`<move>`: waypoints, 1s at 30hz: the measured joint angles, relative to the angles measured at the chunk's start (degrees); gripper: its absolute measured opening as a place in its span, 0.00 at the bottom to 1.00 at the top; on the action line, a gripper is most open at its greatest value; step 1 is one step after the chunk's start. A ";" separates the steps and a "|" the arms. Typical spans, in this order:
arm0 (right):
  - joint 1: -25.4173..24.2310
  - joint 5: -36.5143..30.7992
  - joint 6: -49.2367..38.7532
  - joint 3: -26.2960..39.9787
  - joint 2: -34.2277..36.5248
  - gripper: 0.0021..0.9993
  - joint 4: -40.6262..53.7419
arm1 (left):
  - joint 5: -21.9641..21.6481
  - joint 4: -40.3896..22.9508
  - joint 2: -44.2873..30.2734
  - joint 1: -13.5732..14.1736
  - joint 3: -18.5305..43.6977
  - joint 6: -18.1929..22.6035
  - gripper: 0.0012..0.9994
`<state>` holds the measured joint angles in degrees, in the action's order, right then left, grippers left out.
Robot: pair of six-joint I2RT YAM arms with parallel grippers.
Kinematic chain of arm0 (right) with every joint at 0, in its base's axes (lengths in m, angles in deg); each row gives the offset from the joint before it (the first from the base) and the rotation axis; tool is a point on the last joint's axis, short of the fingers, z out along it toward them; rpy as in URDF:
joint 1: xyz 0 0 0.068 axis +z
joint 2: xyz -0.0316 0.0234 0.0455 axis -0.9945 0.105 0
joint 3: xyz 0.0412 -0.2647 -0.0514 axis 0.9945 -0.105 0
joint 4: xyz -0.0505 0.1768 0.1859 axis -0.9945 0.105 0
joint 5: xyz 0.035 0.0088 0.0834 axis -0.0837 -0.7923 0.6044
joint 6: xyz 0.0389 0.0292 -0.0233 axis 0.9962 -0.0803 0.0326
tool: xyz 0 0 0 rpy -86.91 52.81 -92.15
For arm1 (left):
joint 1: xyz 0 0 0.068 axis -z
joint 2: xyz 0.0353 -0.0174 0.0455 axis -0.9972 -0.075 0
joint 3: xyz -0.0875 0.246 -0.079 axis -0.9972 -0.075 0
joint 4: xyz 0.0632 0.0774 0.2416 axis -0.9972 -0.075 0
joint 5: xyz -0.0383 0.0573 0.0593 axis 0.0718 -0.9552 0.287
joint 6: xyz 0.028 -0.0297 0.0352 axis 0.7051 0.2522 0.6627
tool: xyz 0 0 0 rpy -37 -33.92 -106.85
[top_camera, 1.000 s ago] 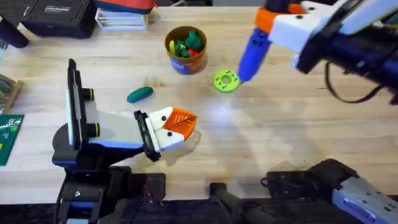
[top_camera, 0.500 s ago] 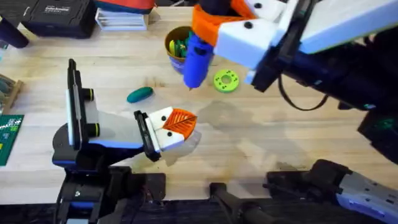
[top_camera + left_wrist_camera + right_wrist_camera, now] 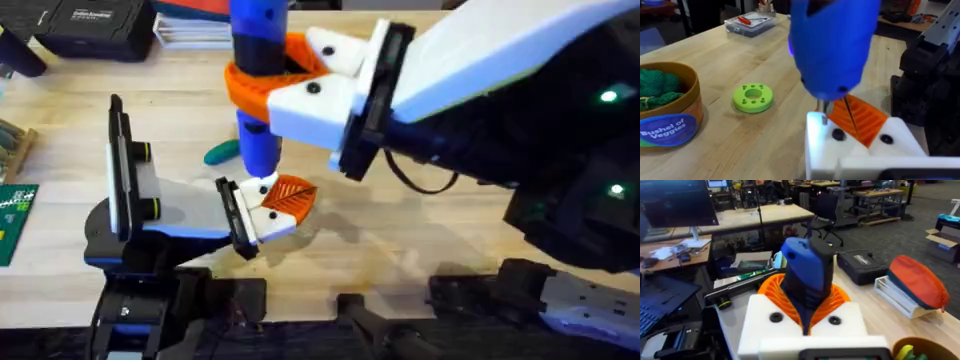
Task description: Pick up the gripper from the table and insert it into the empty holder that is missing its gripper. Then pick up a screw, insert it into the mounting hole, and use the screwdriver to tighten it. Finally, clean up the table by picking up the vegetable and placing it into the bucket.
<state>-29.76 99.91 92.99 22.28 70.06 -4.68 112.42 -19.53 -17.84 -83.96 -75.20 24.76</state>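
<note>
The right end effector [image 3: 262,82] reaches across from the right side of the wooden desk [image 3: 420,230] and is clamped on the blue screwdriver [image 3: 258,90], its orange ribbed fingers [image 3: 250,88] wrapped around the barrel. The screwdriver stands nearly upright, long axis vertical, thin metal tip pointing down. In the left wrist view the tip [image 3: 823,111] meets the top of the white holder [image 3: 860,145], next to a dark screw hole.

The left end effector [image 3: 270,205] rests low on the desk at left centre, pointing right. It carries the white holder [image 3: 262,215] with the orange gripper [image 3: 290,195] seated on it, ribbed face up, narrow end pointing right. Whether its fingers are apart or together cannot be told.

The teal vegetable [image 3: 222,152] lies on the desk just behind the screwdriver, partly hidden by it, its long axis running left to right. In the left wrist view the bucket [image 3: 670,112] stands beyond the holder, green produce inside, with a lime-green disc [image 3: 753,97] just beside it.
</note>
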 joint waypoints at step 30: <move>0.53 0.00 2.78 -0.02 0.30 0.02 0.23 | 0.00 0.00 0.01 0.00 0.00 0.00 0.00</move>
<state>-29.23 99.91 95.77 22.26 70.36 -4.45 112.42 -19.53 -17.83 -83.96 -75.20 24.76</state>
